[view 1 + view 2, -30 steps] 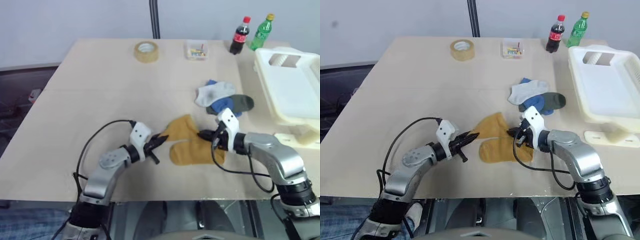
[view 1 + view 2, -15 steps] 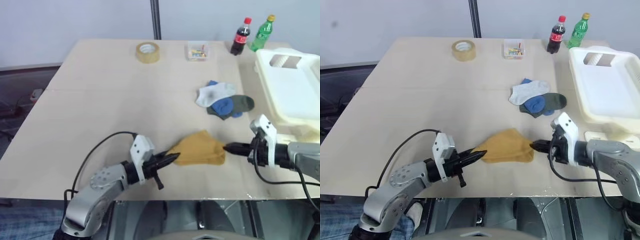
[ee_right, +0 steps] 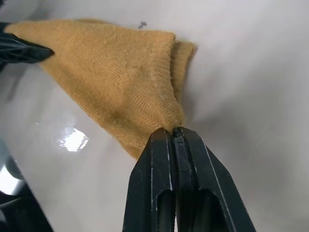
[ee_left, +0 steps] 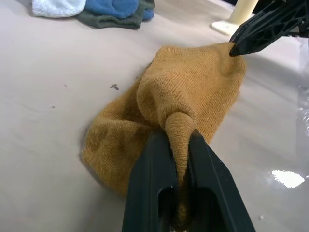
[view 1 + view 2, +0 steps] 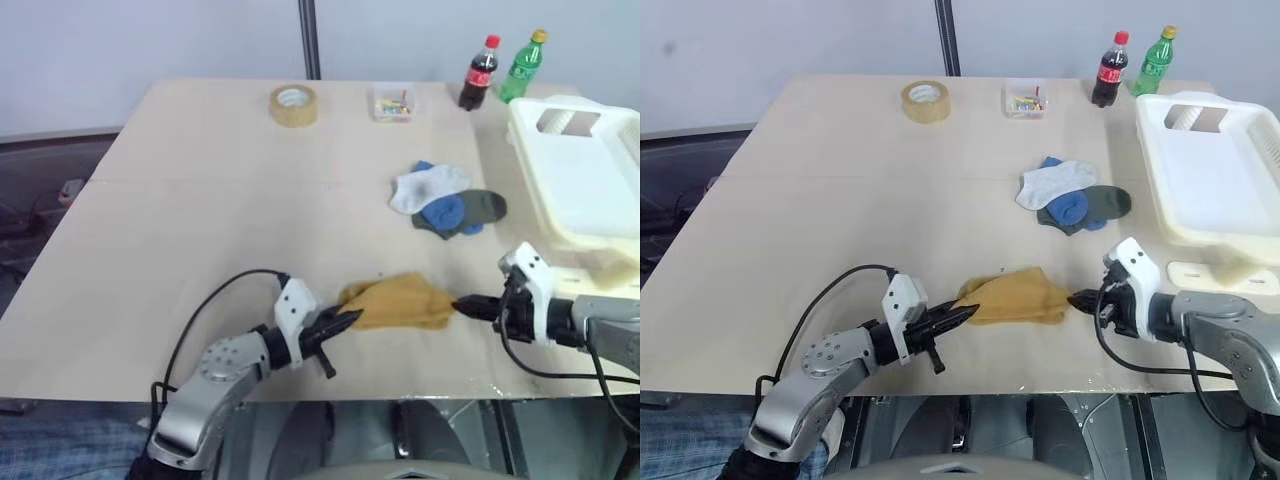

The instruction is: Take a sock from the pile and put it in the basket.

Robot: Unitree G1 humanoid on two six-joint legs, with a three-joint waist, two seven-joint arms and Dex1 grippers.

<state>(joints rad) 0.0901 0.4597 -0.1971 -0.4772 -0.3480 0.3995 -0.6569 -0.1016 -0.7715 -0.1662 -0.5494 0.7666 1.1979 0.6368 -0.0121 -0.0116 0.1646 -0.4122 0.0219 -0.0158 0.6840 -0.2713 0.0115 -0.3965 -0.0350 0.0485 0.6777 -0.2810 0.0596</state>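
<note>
Both grippers pinch one mustard sock (image 5: 398, 301) near the table's (image 5: 200, 200) front edge (open tabletop beyond): left gripper (image 5: 345, 320) and right gripper (image 5: 462, 305) clamp opposite ends.

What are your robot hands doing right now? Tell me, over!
Both grippers, left and right, shut on the yellow sock. Sock at table's near edge. Basket far right. Nothing between.

— What sort of place is this?
— It looks like a lab or test room: a bare plywood table (image 5: 200, 200) against a plain pale wall (image 5: 150, 40), with a dark post behind it.
— Anything else?
— Staged props: a tape roll (image 5: 293, 104), two soda bottles (image 5: 503, 68), a small clear box (image 5: 393, 101).
</note>
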